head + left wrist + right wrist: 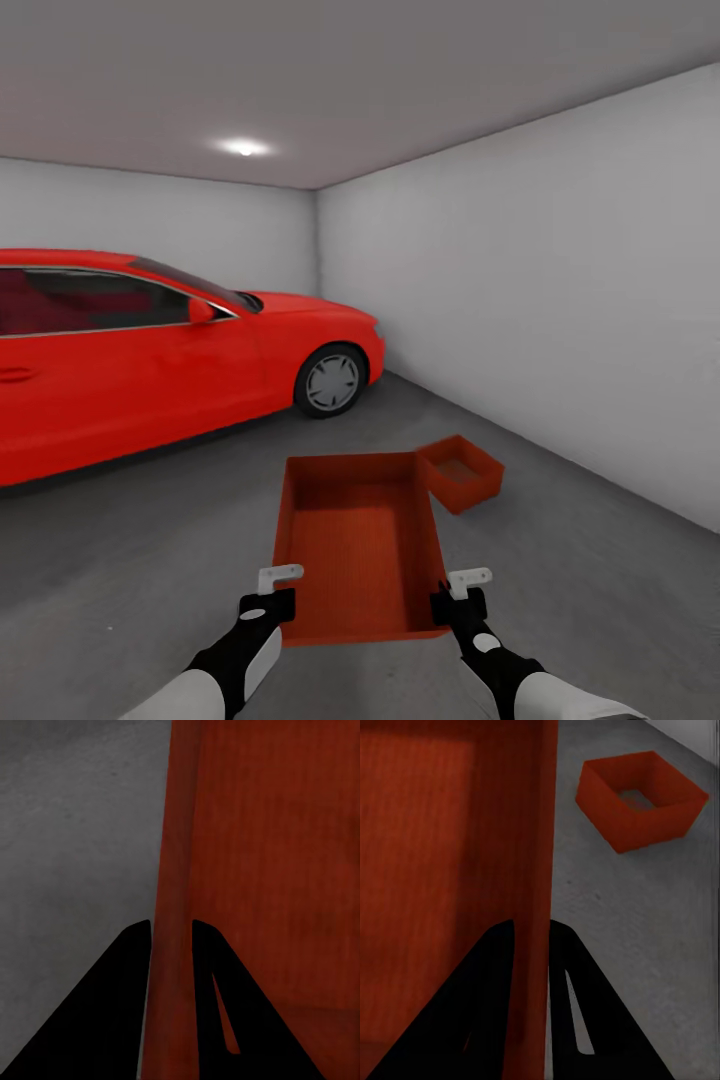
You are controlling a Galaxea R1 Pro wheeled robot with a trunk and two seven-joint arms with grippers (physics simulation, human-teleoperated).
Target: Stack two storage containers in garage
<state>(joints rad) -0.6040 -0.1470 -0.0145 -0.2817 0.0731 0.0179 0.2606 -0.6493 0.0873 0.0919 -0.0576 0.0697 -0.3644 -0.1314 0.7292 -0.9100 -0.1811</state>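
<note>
I am in the garage, holding one orange-red storage container (pixel 358 545) level above the dark grey concrete floor (pixel 140 560). My left gripper (pixel 272 606) is shut on its left wall (pixel 172 945) near the near corner. On the opposite wall (pixel 534 945) my right gripper (pixel 452 602) is shut the same way. The other storage container (pixel 460 472) (pixel 641 799) rests on the floor just beyond and to the right of the held one, open side up.
A red car (pixel 160 350) stands at the left, its front wheel (pixel 331 381) a short way beyond the bins. A plain white wall (pixel 560 290) runs along the right. Bare concrete lies between car and wall.
</note>
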